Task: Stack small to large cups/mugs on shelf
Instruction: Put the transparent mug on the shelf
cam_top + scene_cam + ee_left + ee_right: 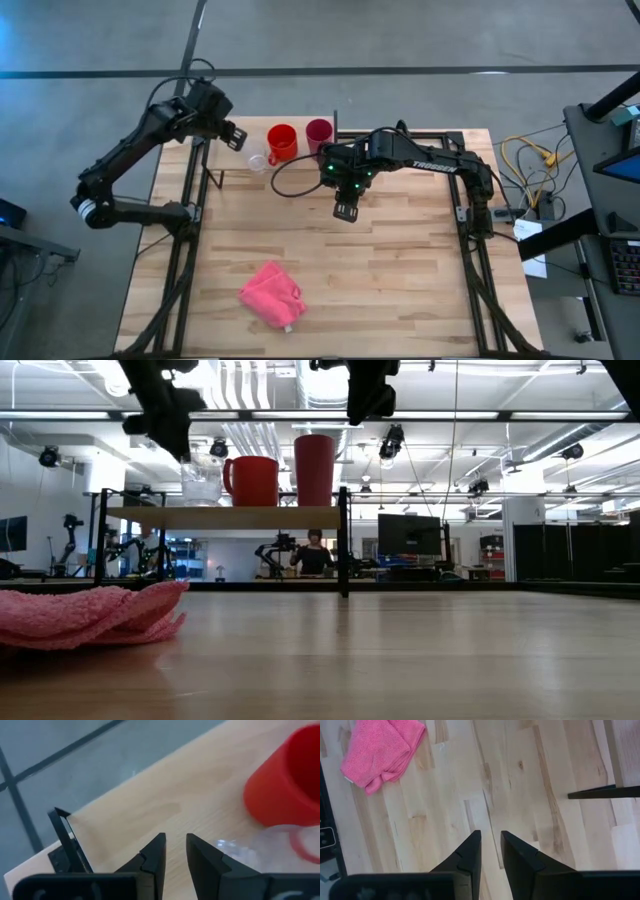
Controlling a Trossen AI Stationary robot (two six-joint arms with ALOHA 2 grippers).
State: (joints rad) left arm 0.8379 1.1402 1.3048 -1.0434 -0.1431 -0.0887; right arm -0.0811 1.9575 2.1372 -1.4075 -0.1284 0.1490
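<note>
The shelf (225,517) is a light wooden board on thin black uprights at the table's far side. On it stand, in a row, the small clear cup (200,485), the red-orange mug (252,480) and the taller magenta tumbler (314,470). From above they are the clear cup (258,160), the mug (282,142) and the tumbler (319,133). My left gripper (238,138) hovers above the shelf, just left of the clear cup (260,845). Its fingers are a narrow gap apart and empty. My right gripper (346,211) hangs over the table's middle, narrowly open and empty.
A crumpled pink cloth (270,293) lies on the tabletop near the front edge, left of centre. A black shelf upright (335,120) stands beside the tumbler, and another (62,835) is near my left gripper. Bare wood lies under my right gripper (490,836).
</note>
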